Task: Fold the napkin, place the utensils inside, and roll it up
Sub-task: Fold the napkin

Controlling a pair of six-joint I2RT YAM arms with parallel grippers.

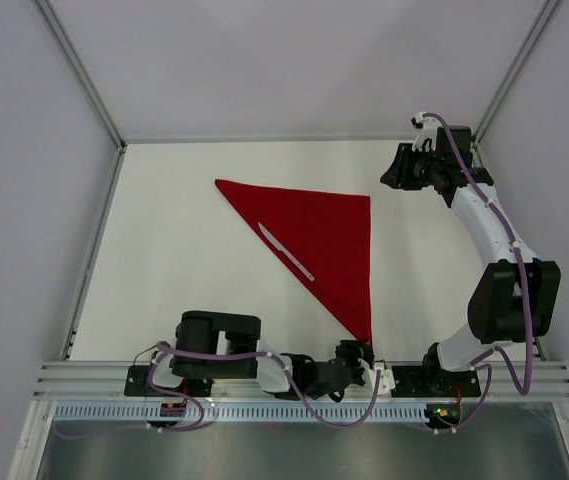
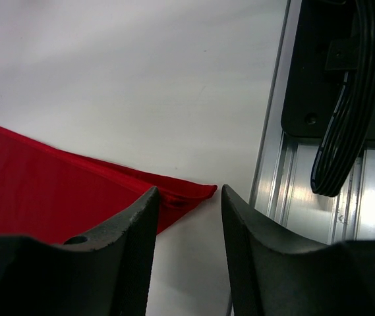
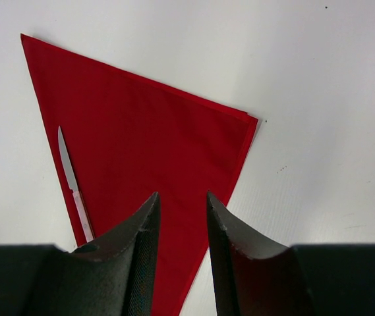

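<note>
plain bright red napkin (image 1: 326, 243), pale pinkish-white utensil (image 1: 286, 251), white table (image 1: 164, 250)

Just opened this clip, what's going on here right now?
The plain red napkin lies on the white table, already folded into a triangle. A thin pale knife-like utensil rests on it along the long edge. The left hand is open and low at the napkin's near corner, not gripping it. The right hand is open too, hanging by the far right corner and holding nothing. Rolling has not begun.
</note>
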